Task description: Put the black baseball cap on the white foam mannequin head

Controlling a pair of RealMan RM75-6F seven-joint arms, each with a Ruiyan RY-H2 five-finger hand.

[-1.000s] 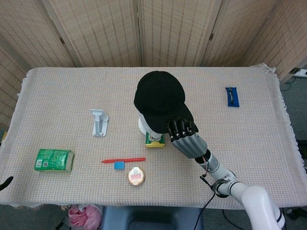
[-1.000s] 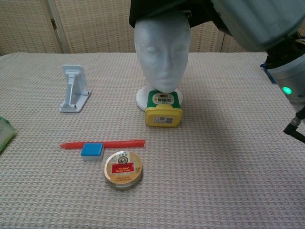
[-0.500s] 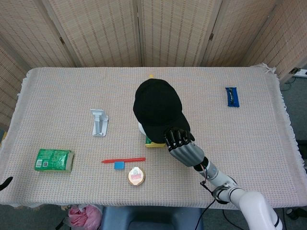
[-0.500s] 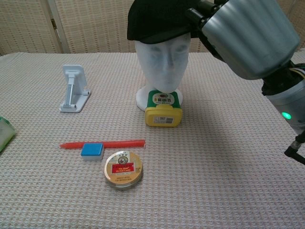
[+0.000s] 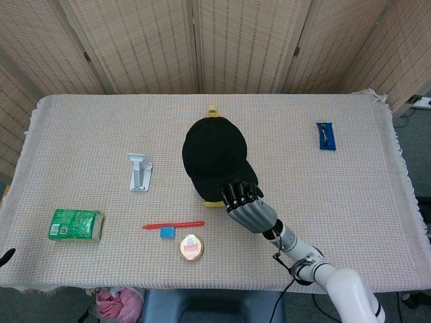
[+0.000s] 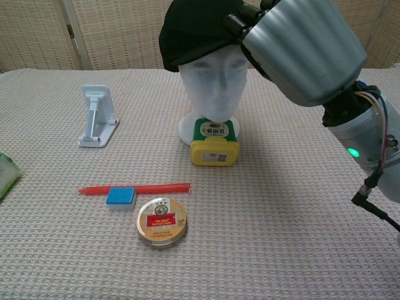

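The black baseball cap [image 5: 212, 153] [image 6: 195, 31] sits on top of the white foam mannequin head [image 6: 213, 81], its brim low over the forehead. From above, the cap hides the mannequin head almost wholly. My right hand [image 5: 244, 204] [image 6: 294, 47] grips the cap's brim at its front right side, fingers curled over the edge. My left hand shows only as a dark tip [image 5: 5, 256] at the head view's lower left edge; how its fingers lie cannot be told.
A yellow jar [image 6: 214, 143] stands right in front of the mannequin's base. A white phone stand [image 5: 139, 172], a green packet [image 5: 75, 224], a red stick [image 5: 173, 225], a blue eraser [image 5: 167, 232], a round tin [image 5: 191, 247] and a blue object [image 5: 326, 135] lie on the table.
My right hand has pulled the cap down and toward the front, lowering it onto the mannequin head. The cap sits lower over the forehead than before.
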